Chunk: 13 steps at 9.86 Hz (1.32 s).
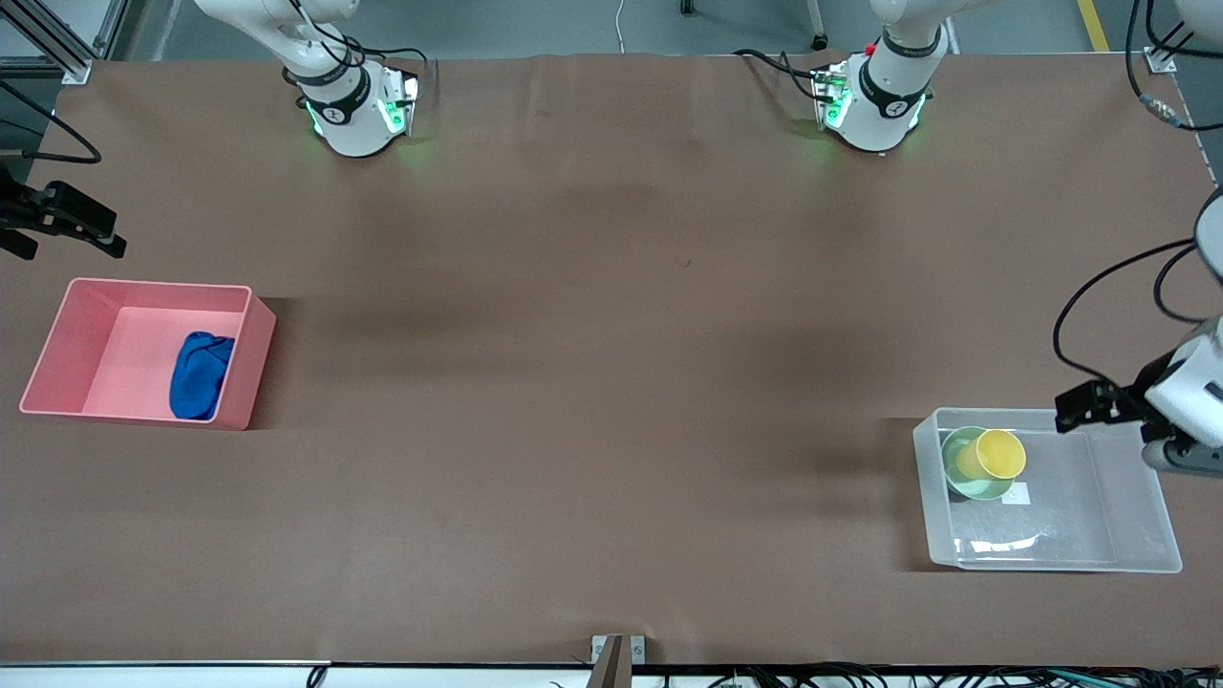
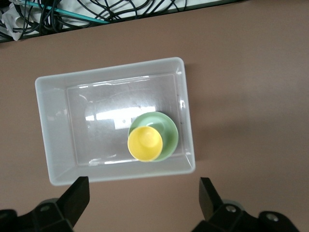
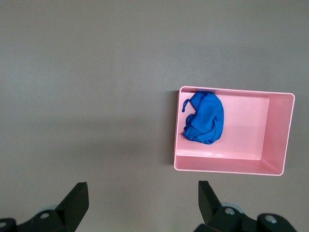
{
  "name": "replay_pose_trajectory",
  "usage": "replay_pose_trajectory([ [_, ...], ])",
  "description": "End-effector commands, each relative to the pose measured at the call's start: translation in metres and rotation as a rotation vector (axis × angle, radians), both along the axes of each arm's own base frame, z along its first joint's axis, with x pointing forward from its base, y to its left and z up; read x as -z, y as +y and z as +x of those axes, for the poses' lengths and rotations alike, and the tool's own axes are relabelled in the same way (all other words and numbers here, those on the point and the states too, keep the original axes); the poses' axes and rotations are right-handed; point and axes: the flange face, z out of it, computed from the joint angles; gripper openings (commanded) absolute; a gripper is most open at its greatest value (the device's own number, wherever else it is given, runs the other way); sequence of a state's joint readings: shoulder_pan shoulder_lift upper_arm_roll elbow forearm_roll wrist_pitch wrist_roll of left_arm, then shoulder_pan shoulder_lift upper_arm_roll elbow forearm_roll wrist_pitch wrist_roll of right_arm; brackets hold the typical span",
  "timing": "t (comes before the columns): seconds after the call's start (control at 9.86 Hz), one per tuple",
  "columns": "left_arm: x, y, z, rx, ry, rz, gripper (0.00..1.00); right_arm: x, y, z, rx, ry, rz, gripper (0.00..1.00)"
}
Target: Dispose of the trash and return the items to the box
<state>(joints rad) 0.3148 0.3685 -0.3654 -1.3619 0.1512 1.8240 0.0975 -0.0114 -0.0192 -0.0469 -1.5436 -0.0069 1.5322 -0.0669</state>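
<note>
The blue wad of trash [image 1: 200,375] lies inside the pink bin [image 1: 57,336] at the right arm's end of the table; both show in the right wrist view, the wad [image 3: 205,118] and the bin [image 3: 280,130]. The yellow cup [image 1: 996,454] sits in the mint-green bowl [image 1: 958,478] inside the clear box [image 1: 1137,535] at the left arm's end. In the left wrist view the cup [image 2: 144,143] and the bowl [image 2: 168,130] are in the box [image 2: 53,135]. My left gripper [image 1: 1084,406] [image 2: 144,186] is open and empty, over the box's edge. My right gripper [image 1: 67,229] [image 3: 143,191] is open and empty, over bare table beside the bin.
The brown table [image 1: 592,382] stretches between the two containers. A small white label [image 1: 1018,494] is on the box floor. Cables [image 2: 96,12] hang along the table's front edge.
</note>
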Motion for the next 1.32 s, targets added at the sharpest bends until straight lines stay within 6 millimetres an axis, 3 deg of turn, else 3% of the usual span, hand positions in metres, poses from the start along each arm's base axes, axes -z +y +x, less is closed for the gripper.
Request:
replay_pose_trajectory([
  [0.0,-0.024,-0.007,-0.028,-0.013,0.054,-0.034,1.0,-0.002,-0.003,-0.003,0.01,-0.006,-0.001,1.0],
  [0.41,-0.106,-0.03,-0.09,-0.104,0.079,-0.055,1.0,-0.004,-0.006,-0.004,0.013,-0.007,-0.001,1.0],
  [0.61,-0.124,-0.041,-0.111,-0.15,0.105,-0.039,1.0,-0.004,-0.008,-0.005,0.019,-0.007,-0.001,1.0],
  [1.01,-0.122,-0.072,-0.143,-0.116,0.127,-0.005,1.0,-0.004,-0.009,-0.005,0.019,-0.006,-0.001,1.0],
  [1.22,-0.115,-0.073,-0.16,-0.112,0.14,0.006,1.0,-0.004,-0.009,-0.005,0.021,-0.006,0.0,1.0],
])
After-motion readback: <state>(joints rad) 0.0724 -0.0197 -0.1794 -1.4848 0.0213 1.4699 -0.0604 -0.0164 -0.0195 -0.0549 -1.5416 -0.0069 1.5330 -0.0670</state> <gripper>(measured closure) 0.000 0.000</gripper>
